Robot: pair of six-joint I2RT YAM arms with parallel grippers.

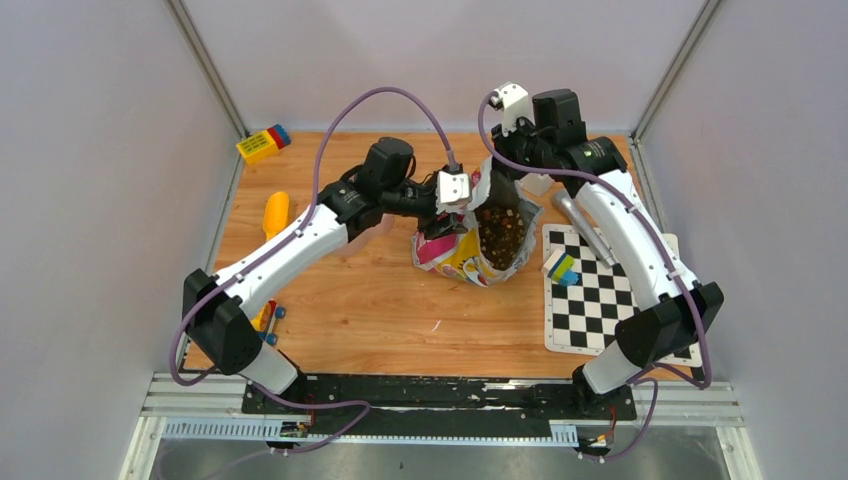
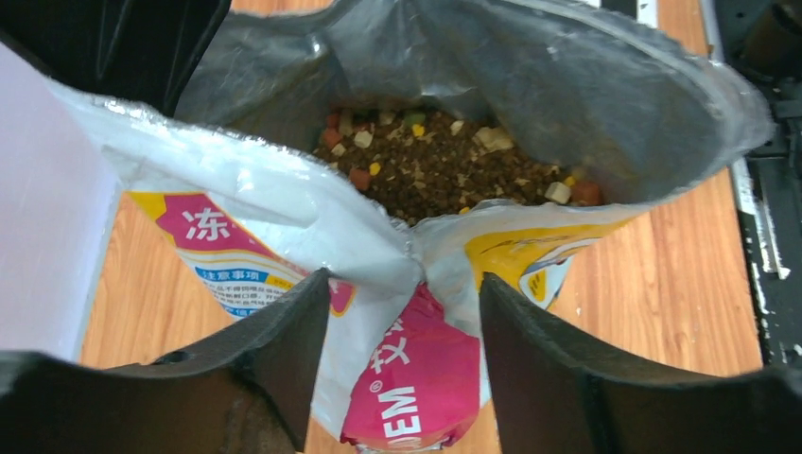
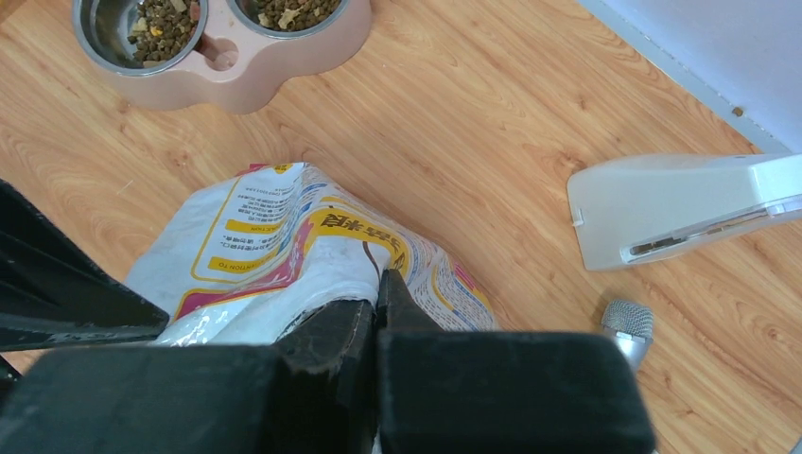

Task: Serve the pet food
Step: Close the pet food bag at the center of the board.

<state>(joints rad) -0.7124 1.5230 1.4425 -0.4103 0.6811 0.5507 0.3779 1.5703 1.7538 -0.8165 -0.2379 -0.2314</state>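
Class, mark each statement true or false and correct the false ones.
1. The bag is open with kibble showing inside. True.
2. The right gripper is open, clear of the bag. False: it is shut on the bag's edge.
3. Both cups of the pink bowl are empty. False: both hold kibble.
4. The left gripper has its jaws apart, a fold of the bag between them. True.

We see 2 arms reaching inward from 7 and 5 o'clock, elbows bent outward. Our left end effector (image 2: 405, 288) has its fingers spread apart; our right end effector (image 3: 375, 301) is pinched tight on the bag (image 3: 274, 227).
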